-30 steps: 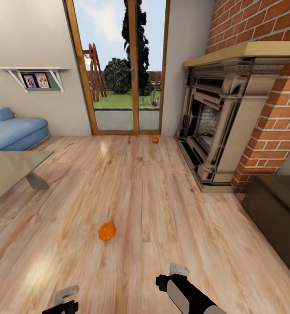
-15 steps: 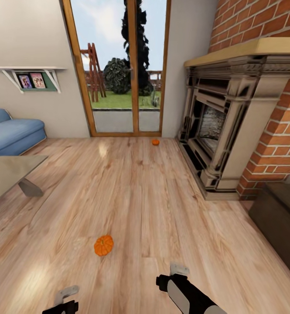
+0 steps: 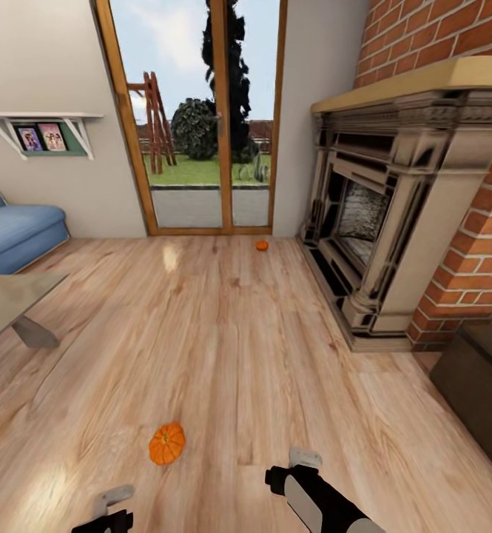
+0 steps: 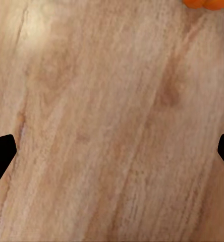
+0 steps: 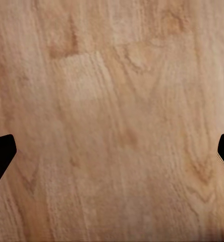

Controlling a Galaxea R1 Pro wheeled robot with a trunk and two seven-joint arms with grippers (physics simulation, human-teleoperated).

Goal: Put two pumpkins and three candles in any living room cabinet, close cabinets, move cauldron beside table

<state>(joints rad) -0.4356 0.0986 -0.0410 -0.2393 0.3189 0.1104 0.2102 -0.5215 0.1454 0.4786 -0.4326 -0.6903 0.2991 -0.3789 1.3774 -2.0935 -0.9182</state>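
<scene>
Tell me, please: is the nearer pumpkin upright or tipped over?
Upright. The nearer pumpkin lies on the wooden floor with its ribs converging on top, not on its side face.

Glossy pale wood-plank floor (image 3: pixel 223 348), rough red brick chimney wall (image 3: pixel 430 33), smooth ribbed orange pumpkin (image 3: pixel 166 443).

White right forearm (image 3: pixel 316 503) with black wrist band, grey bracket; fingertips (image 4: pixel 1 154) seemingly black.
</scene>
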